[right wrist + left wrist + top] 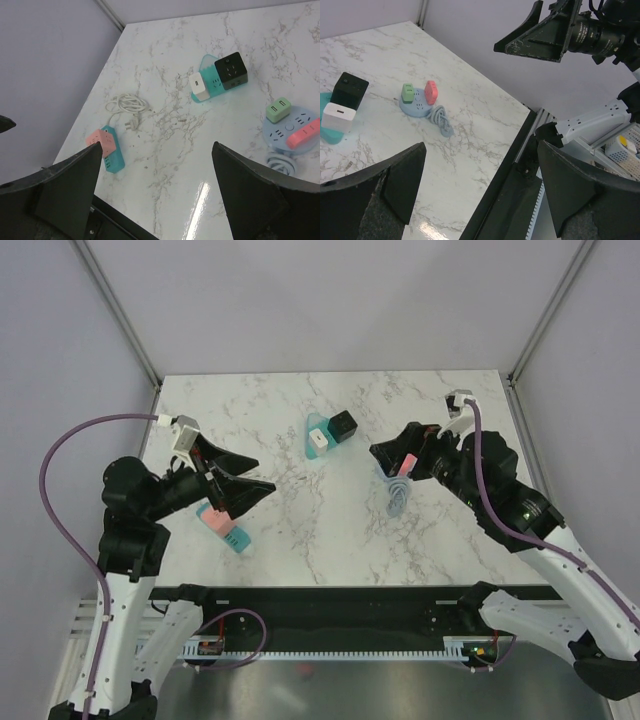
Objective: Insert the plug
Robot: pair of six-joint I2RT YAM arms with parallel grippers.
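A loose white cable with a bare plug lies at the table's left side; in the top view my left arm hides it. Beside it lies a teal power strip with a pink cube plugged in; it also shows in the top view. My left gripper is open and empty above this strip, also in its wrist view. My right gripper is open and empty, also in its wrist view, and hovers over a round blue power strip.
The round strip carries a green adapter and a pink one, and its cable coil lies in front. A second teal strip at centre back holds a white adapter and a black cube.
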